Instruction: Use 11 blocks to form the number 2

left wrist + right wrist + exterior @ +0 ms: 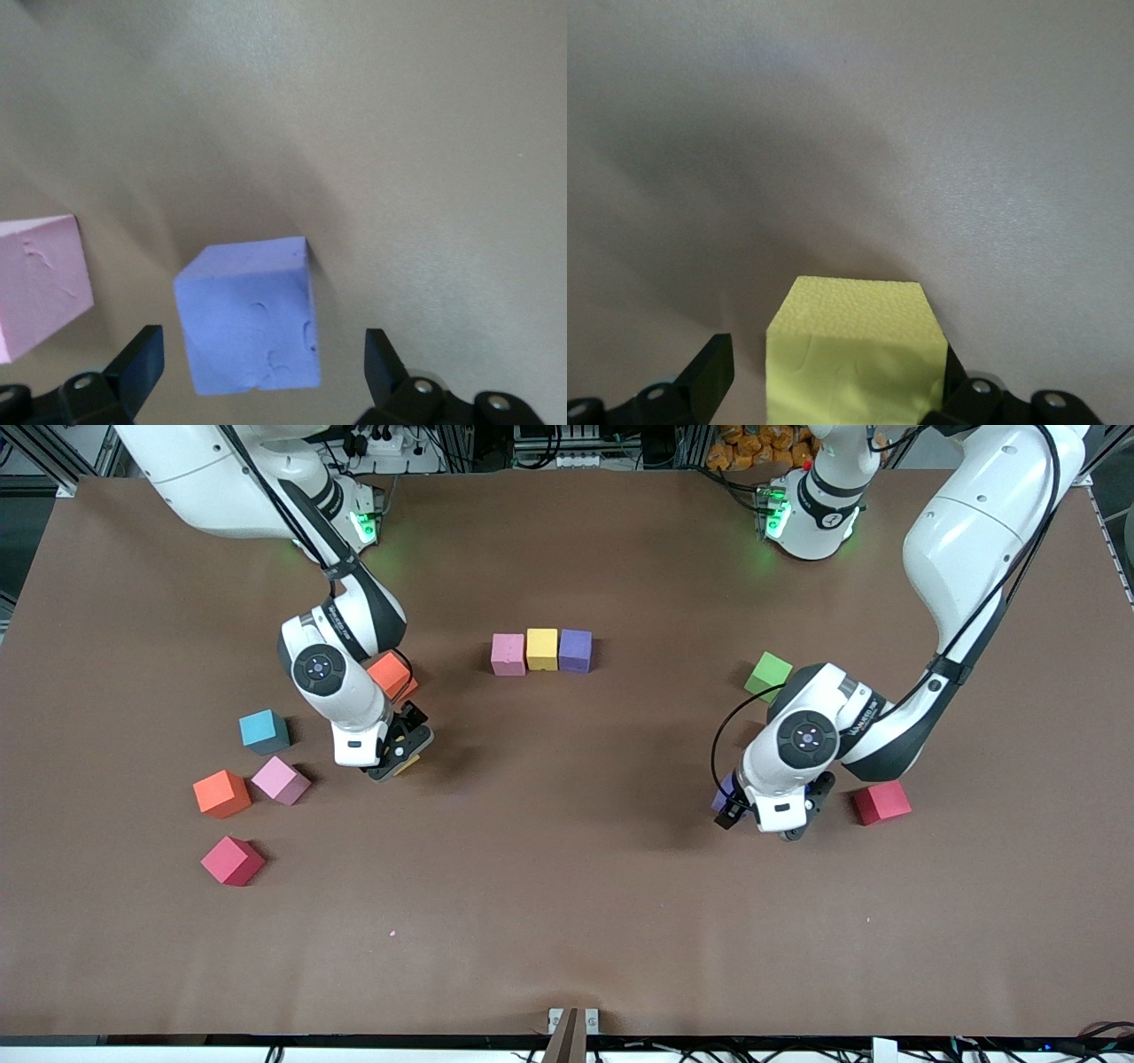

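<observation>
My right gripper (833, 376) is down at the table with its jaws spread around a yellow block (855, 350); one finger (957, 390) looks to be against the block's side, the other stands clear of it, so I have no firm hold. My left gripper (261, 367) is still above a purple block, jaws fully apart, touching neither face, with a pink block (40, 283) just beside it. Near the middle of the table (567, 921), a pink, a yellow and a purple block make a row (541, 651). I can read no writing.
</observation>
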`<state>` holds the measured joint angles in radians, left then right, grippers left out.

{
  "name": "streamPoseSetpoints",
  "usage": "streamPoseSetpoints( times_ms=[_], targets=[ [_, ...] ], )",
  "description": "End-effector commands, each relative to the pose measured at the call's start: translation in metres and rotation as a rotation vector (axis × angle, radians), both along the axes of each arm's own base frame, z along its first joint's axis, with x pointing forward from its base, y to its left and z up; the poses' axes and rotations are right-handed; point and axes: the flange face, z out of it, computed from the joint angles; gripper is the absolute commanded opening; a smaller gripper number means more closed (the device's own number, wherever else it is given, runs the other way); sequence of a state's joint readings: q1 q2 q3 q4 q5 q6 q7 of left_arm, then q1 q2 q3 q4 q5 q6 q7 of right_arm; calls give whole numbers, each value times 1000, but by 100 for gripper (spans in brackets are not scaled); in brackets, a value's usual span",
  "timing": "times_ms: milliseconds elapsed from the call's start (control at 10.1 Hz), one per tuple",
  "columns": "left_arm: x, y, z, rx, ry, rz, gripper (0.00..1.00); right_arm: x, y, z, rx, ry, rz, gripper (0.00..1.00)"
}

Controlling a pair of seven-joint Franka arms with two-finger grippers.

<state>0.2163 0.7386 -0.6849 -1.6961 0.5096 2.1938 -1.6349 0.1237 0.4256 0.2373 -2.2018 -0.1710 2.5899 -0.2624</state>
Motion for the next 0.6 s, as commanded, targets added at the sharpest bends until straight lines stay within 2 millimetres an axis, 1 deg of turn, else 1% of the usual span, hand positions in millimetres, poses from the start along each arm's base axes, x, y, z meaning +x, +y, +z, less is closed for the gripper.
streamPoseSetpoints(
  times_ms=[0, 99, 198, 298, 397, 496],
  targets=[
    [8, 2, -15, -43, -2, 95, 100, 0, -2, 0, 4, -2, 11, 70],
    [11, 4, -15, -45, -19, 113, 100, 0, -4, 4, -1, 0, 17, 57],
    [8, 0, -17, -41, -17, 99, 100, -2, -10, 4, -8, 10, 35, 43],
    [5, -3, -21, -28, -16, 89, 100, -1, -10, 8, -12, 12, 28, 37],
    [3, -5, -28, -8, -13, 85, 100, -2, -1, 13, -6, 4, 25, 31],
    [0, -8, -33, 6, -12, 83, 100, -7, 20, 22, -2, -13, 5, 31]
  ],
)
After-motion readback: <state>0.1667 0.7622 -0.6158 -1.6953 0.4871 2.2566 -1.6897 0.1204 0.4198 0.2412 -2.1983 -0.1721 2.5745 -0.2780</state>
